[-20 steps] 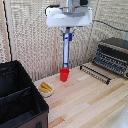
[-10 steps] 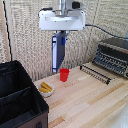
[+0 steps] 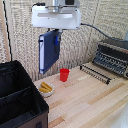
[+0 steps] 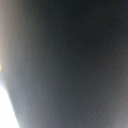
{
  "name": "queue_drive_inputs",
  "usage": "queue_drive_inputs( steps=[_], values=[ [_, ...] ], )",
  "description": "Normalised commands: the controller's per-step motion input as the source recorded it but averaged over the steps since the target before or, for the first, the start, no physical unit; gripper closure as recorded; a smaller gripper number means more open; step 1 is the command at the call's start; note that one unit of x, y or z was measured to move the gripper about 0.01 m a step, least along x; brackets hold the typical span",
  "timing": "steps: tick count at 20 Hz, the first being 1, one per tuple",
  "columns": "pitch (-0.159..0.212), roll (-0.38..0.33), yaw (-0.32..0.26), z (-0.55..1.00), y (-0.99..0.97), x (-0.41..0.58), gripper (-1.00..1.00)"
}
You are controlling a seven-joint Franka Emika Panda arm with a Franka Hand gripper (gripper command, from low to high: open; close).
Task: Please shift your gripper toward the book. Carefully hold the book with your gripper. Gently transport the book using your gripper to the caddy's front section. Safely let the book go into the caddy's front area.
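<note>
My gripper point(image 3: 56, 34) hangs from the white end piece high above the table and is shut on the dark navy book point(image 3: 48, 50). The book hangs upright in the air, its top edge between the fingers. It is above the small bowl, to the exterior view's right of the black caddy point(image 3: 20, 95), which stands at the front left with its dividers showing. The wrist view is filled by a dark blurred surface, likely the book point(image 4: 70, 60).
A red cup point(image 3: 64, 75) stands on the wooden table behind the book. A small bowl with yellow pieces point(image 3: 46, 89) sits next to the caddy. A dark toaster oven point(image 3: 112, 56) with a pulled-out rack point(image 3: 95, 73) is at the right.
The gripper has moved toward the exterior view's left and nearer the camera with the book, away from above the red cup and closer to the caddy.
</note>
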Motion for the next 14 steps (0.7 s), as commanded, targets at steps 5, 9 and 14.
queue_drive_inputs(
  steps=[5,9,14],
  values=[
    [0.000,-0.015,-0.164,0.11,0.72,0.000,1.00],
    [0.000,-0.019,-0.135,0.11,0.72,-0.100,1.00],
    [0.000,-0.013,-0.128,0.13,0.72,-0.150,1.00]
  ],
)
